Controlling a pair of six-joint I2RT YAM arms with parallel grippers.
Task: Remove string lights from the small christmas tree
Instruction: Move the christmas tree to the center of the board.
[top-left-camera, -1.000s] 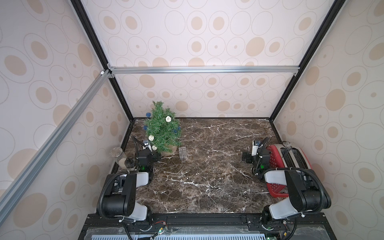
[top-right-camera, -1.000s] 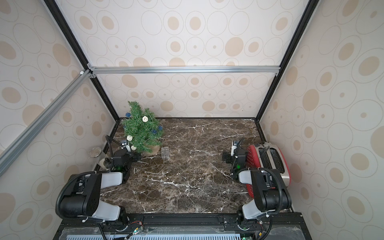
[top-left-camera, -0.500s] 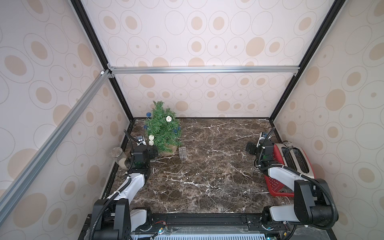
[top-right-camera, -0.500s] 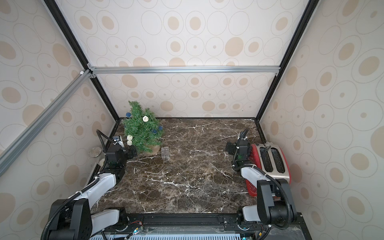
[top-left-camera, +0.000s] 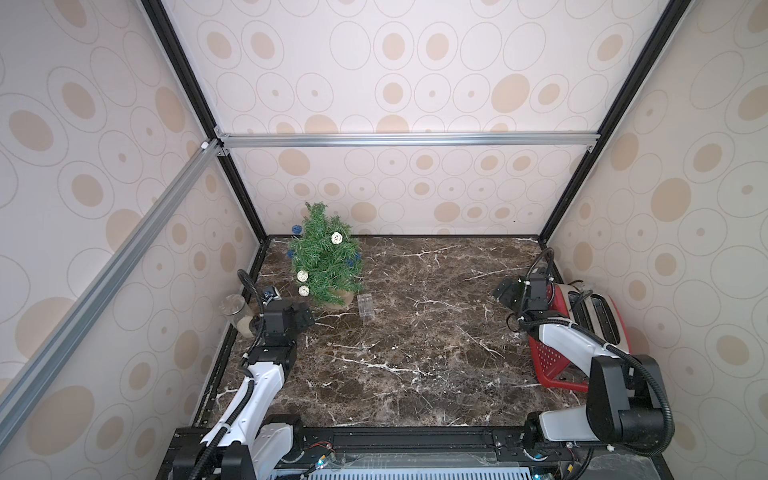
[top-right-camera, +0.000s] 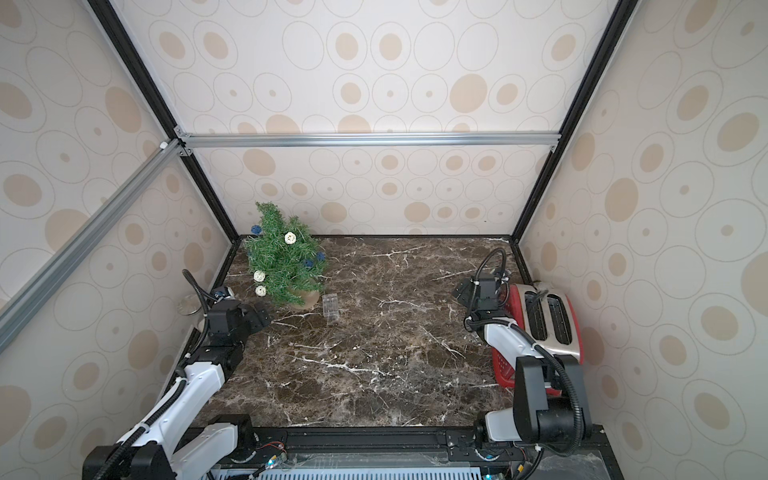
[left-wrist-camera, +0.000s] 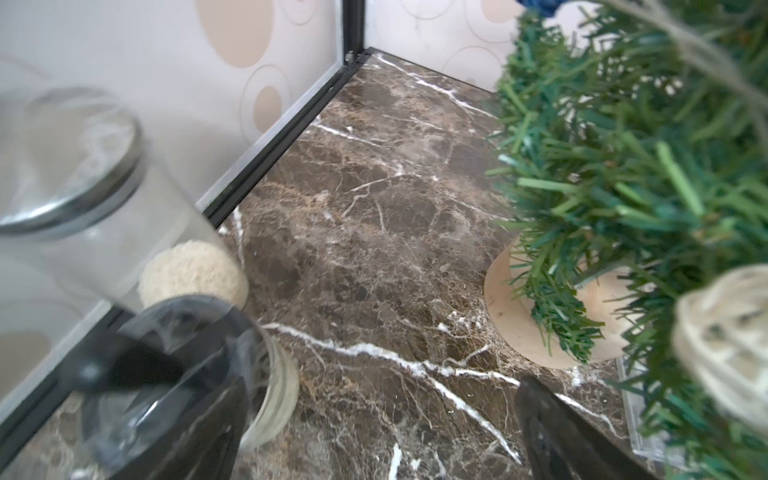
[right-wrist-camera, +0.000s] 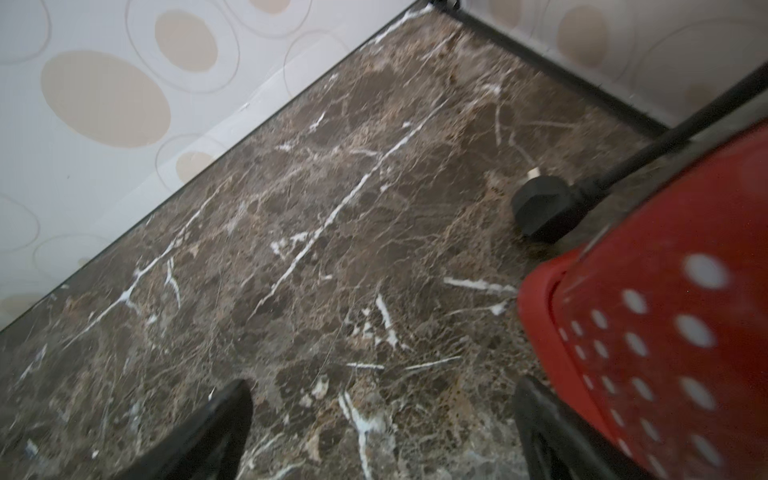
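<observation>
The small christmas tree (top-left-camera: 328, 259) (top-right-camera: 286, 259) stands at the back left on a tan base (left-wrist-camera: 519, 299). The string lights are wound through it, with cream balls (top-left-camera: 336, 237) (left-wrist-camera: 723, 345) and dark blue balls (top-left-camera: 296, 229). Their clear battery box (top-left-camera: 365, 306) (top-right-camera: 331, 306) lies on the marble just right of the base. My left gripper (top-left-camera: 306, 316) (left-wrist-camera: 374, 419) is open and empty, low beside the tree's front left, between the jar and the base. My right gripper (top-left-camera: 503, 293) (right-wrist-camera: 382, 415) is open and empty over bare marble at the right.
A glass jar (top-left-camera: 237, 312) (left-wrist-camera: 83, 199) with pale filling stands against the left wall, close to my left fingers. A red perforated basket (top-left-camera: 548, 361) (right-wrist-camera: 665, 332) holding a toaster (top-left-camera: 598, 318) sits at the right wall, with a black plug (right-wrist-camera: 544, 208) beside it.
Both arms have unfolded and reached forward. The left gripper has shifted slightly left, away from the tree's base; the right has moved back along the red basket. Both stayed open.
</observation>
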